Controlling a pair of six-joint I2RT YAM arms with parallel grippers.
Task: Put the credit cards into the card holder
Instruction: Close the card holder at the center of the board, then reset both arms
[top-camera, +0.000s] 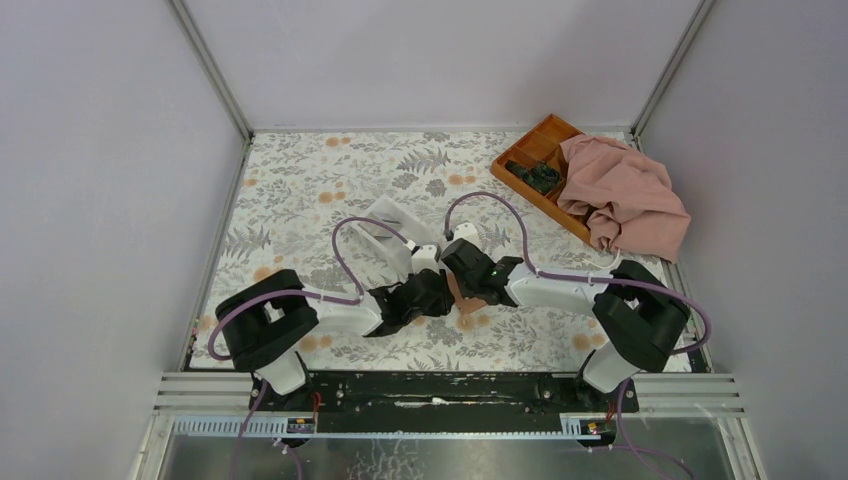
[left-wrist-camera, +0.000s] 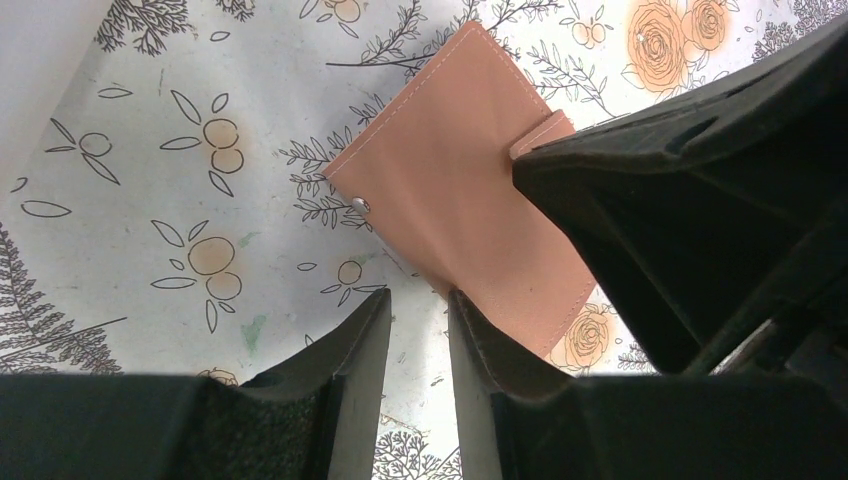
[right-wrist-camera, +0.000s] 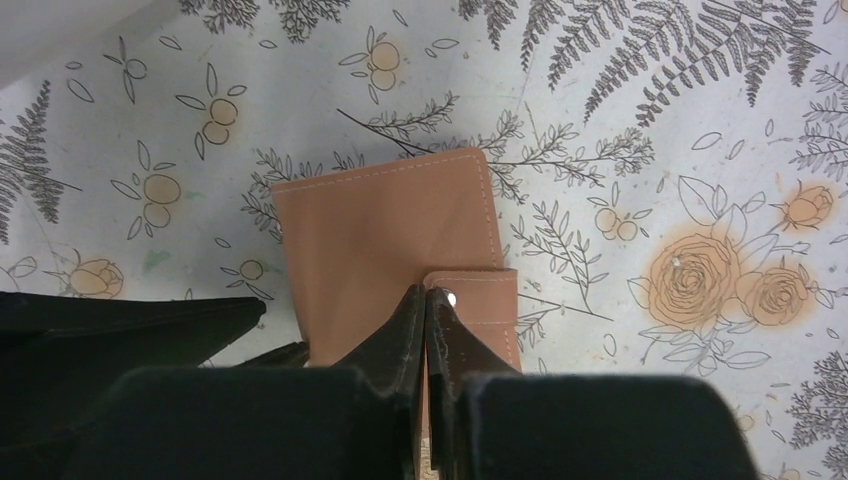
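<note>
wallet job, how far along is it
Done: the wallet's strap looks folded over its front. In hand: the right gripper, jaws shut, sits at the strap tab; the left gripper hovers beside with jaws apart, empty. Left: no cards show in any view, so only pressing the snap shut seems yet to come.

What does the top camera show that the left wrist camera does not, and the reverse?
Top only: the tray and the pink cloth at the far right. Left wrist only: the snap stud and the open gap in the left claw. Both: the wallet, the floral table cover and the right claw at the wallet.
</note>
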